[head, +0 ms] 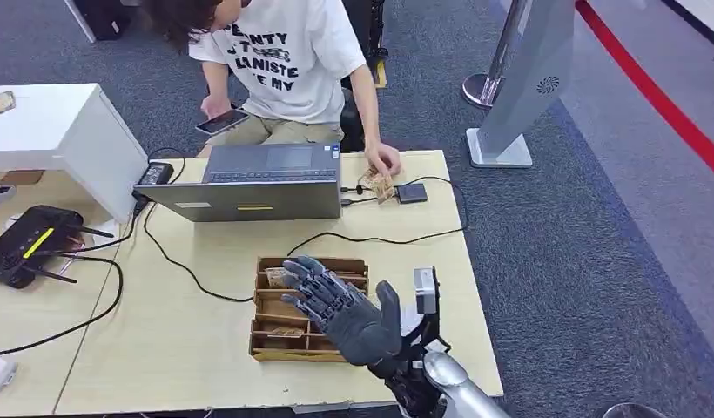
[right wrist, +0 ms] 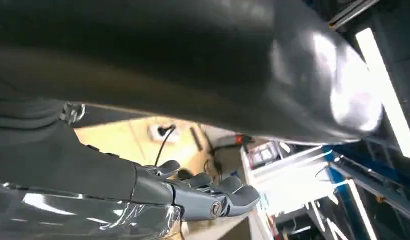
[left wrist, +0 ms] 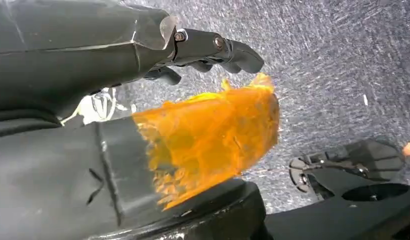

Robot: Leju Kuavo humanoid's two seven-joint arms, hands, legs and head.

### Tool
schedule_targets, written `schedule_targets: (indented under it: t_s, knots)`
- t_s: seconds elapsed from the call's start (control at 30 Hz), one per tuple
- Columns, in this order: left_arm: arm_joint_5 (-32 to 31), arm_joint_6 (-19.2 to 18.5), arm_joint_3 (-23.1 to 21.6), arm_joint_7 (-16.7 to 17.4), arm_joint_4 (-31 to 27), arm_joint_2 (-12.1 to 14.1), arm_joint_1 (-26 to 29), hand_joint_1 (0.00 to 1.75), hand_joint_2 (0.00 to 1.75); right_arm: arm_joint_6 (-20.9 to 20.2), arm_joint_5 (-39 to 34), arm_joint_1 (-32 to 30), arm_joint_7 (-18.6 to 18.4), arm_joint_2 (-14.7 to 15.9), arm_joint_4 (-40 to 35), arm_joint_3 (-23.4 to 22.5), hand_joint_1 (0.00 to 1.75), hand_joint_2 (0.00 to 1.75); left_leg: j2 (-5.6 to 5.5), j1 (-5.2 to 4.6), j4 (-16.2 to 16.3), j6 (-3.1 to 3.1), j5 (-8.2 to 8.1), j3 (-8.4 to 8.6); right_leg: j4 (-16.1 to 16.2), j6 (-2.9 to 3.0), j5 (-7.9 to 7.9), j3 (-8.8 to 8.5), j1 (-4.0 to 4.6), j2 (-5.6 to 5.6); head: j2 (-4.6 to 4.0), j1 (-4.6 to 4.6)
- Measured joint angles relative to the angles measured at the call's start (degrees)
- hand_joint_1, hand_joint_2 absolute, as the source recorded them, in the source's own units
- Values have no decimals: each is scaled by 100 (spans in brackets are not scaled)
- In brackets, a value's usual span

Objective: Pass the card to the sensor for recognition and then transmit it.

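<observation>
Head view: a light plywood table [head: 205,348] on grey carpet carries, toward its far edge, an open grey laptop computer [head: 249,183] whose lid faces the robot. Behind the table sits a person in a white printed T-shirt [head: 288,61], one hand holding a phone, the other hand [head: 384,161] resting on small cards near a small flat black sensor box [head: 412,192] connected by a black cable. A white cabinet [head: 62,131] stands at the table's left, with a black router [head: 27,244] with a yellow stripe in front of it. Near the front edge lies a shallow brown cardboard tray with slotted compartments [head: 266,335]; thin brown cards [head: 288,332] rest in its slots, one visible in a near compartment. The robot's right hand [head: 340,305], dark grey with a silver forearm, hovers palm-up above the tray, its fingers spread apart and extended over the far compartments, with nothing between them. Right wrist view: the same fingers [right wrist: 218,192] lie straight and parted, empty. Left wrist view: the left hand [left wrist: 208,50] hangs over the carpet, its dark fingers extended open, holding nothing; orange tape wrapped on the hand covers the picture's centre.
</observation>
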State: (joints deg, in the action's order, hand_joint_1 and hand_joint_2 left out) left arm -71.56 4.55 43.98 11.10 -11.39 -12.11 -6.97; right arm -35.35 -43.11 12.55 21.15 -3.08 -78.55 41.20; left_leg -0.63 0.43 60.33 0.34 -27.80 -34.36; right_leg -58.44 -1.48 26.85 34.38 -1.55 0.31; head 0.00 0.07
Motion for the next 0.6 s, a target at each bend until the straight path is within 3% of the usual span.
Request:
schedule_targets:
  t_s: [0.1,0.27,0.6]
  knots:
    - [-48,-83,0,162,-2,18,-94,0,0,-48,-557,146,-363,-254,221,-15,0,0,1,4,0,-2,2,1,-1,2,-2,0,4,0,0,-2]
    - [-111,-103,0,199,-2,72,-210,0,0,-85,-1090,341,-507,-584,461,-155,0,0,0,10,0,-7,8,2,-3,5,-4,-2,9,-3,0,0]
    - [-192,-135,-11,201,0,85,-283,0,0,-378,-1444,348,-566,-697,529,-361,0,0,0,9,0,-8,5,0,1,3,-2,-1,9,-2,0,0]
